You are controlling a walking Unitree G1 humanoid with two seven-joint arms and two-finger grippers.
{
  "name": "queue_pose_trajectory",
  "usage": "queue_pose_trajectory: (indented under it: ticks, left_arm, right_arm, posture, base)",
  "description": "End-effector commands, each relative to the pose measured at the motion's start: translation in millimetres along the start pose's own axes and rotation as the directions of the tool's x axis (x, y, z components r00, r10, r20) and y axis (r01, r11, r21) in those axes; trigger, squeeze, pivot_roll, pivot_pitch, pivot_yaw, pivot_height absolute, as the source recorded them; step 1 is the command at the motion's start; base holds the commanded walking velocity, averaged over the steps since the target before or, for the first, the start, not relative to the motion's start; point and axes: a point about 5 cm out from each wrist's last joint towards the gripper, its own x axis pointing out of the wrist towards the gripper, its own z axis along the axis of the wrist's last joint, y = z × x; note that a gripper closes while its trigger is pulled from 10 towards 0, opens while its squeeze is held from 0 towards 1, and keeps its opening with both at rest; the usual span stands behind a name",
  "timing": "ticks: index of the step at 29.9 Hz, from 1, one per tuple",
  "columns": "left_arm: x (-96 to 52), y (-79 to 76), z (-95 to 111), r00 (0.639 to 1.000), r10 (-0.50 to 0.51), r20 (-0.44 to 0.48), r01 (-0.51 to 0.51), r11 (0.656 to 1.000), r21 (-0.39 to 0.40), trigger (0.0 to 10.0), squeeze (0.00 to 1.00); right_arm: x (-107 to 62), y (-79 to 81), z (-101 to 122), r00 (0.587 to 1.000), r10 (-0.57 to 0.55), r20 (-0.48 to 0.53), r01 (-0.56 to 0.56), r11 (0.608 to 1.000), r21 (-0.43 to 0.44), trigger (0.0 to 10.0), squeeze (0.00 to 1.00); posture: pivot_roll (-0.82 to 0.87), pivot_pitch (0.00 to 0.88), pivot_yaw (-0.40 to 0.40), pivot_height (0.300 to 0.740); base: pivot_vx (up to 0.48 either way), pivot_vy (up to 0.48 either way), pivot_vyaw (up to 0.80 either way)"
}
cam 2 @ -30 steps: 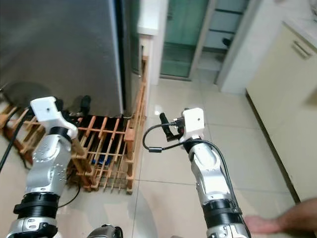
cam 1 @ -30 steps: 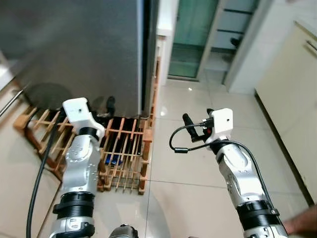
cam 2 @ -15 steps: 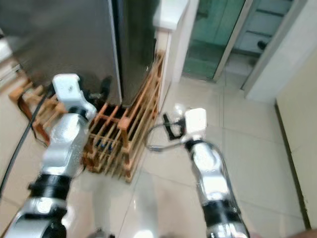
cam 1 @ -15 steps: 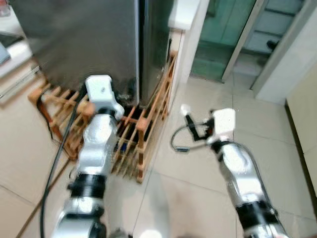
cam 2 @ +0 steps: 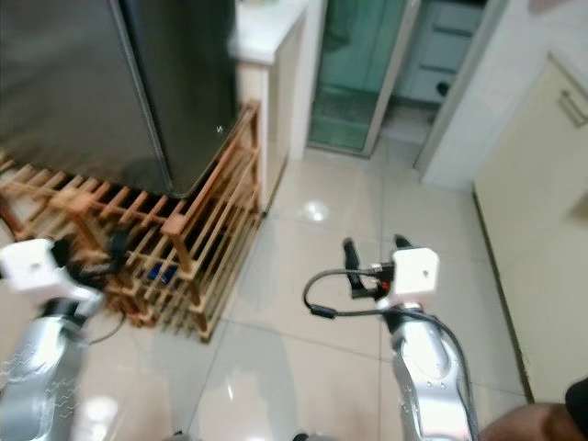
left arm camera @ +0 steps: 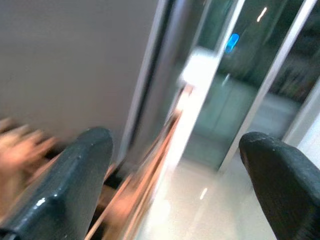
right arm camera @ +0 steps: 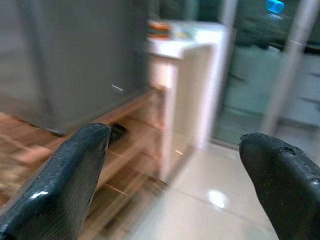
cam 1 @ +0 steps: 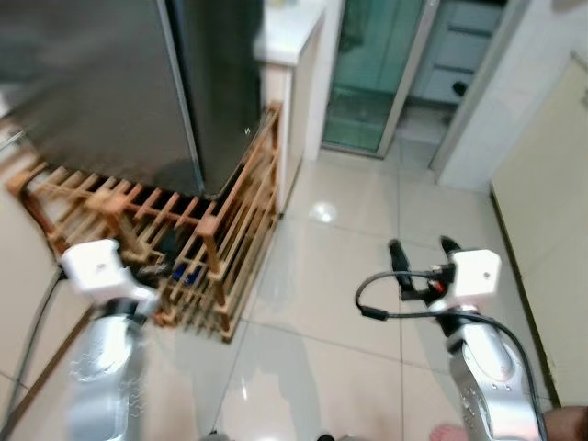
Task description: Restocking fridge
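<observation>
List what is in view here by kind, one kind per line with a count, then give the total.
Robot grippers: 2, left gripper and right gripper, both open and holding nothing
Fridges: 1, dark fridge
Wooden racks: 1, wooden rack under the fridge
Glass doors: 1, green glass door
White counters: 1, white counter beside the fridge
Total: 6

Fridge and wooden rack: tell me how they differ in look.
The fridge is a solid dark grey box with smooth closed faces; the wooden rack is an open frame of orange-brown slats you can see through. The fridge stands tall; the rack sits low on the floor, around the fridge's base.
</observation>
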Motion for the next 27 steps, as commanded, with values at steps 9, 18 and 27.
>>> queue_pose_trajectory:
  ticks: [9,18,27]
  left_arm:
    - [20.1,17.0,11,0.995,0.098,-0.006,-0.097,0.995,0.033,10.0,0.0]
    - [25.2,-10.4,16,0.997,-0.072,0.031,0.07,0.995,0.076,10.0,0.0]
    - [33.8,-8.9,25,0.997,-0.06,0.052,0.056,0.996,0.073,10.0,0.0]
  right_arm:
    - [15.0,-10.4,-2,0.999,-0.037,-0.029,0.037,0.999,0.013,10.0,0.0]
    - [17.8,-11.8,-1,0.999,-0.04,-0.022,0.041,0.999,0.007,10.0,0.0]
    - [18.8,-9.4,-4,0.999,-0.028,-0.027,0.028,1.0,0.005,10.0,0.0]
  posture:
    - [-0.04,0.0,-0.016,0.74]
    - [-0.05,0.0,-0.011,0.74]
    - [-0.05,0.0,-0.019,0.74]
  base:
    - [0.44,0.0,0.0]
    - [0.442,0.0,0.0]
    - [0.052,0.0,0.0]
